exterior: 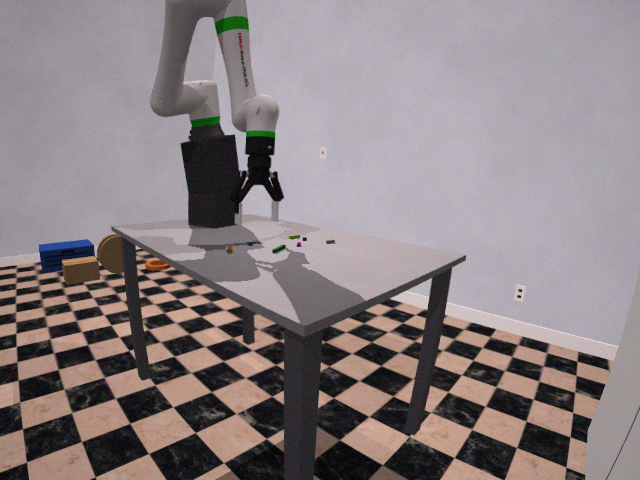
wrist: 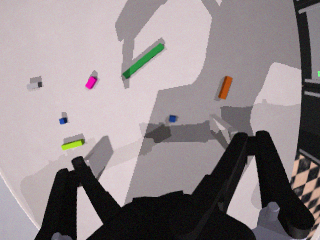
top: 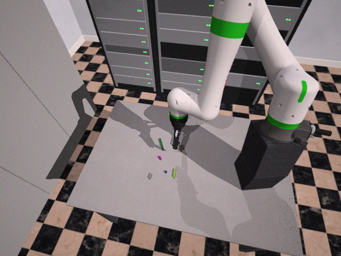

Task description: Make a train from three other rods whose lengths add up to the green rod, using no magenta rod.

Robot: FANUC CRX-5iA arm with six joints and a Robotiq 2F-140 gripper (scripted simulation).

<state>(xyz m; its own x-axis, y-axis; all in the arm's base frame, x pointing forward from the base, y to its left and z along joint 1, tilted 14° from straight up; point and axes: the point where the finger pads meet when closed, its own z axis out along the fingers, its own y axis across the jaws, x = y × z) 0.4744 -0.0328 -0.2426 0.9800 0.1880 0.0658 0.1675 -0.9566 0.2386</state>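
Claw (top: 175, 148) (exterior: 256, 212) (wrist: 159, 134) released and spread wide, nothing between the fingertips, poised above the bench (top: 99, 192) (exterior: 392, 281) (wrist: 30, 30). No train laid yet. For a total of eight: probably orange rod (exterior: 230, 250) (wrist: 225, 88), grey rod (top: 149, 175) (exterior: 330, 241) (wrist: 34, 86) and just one blue. Orange towards the server-rack edge, hard to make out from above; grey farther from that edge, on the side of the corner diagonally across from the rack edge's pedestal end.

Risk of miscounting: lime rod (top: 174, 173) (exterior: 294, 236) (wrist: 73, 145) plus grey also makes eight, but with only two pieces. Magenta rod (top: 159, 158) (exterior: 298, 244) (wrist: 91, 82) barred; green rod (top: 161, 144) (exterior: 279, 249) (wrist: 144, 60) only the measure.

Blue rod nearer the rack edge (top: 179, 143) (exterior: 250, 243) (wrist: 172, 119): tiny, easily pinched askew, tipped or dragged on release. Blue rod farther from that edge (top: 165, 171) (exterior: 304, 239) (wrist: 63, 120): close to lime, so likely to get a neighbour nudged by wide fingers. Orange and grey turned differently; without careful rotation, likely crooked joints. Pushing too hard to close a gap could buckle the line.
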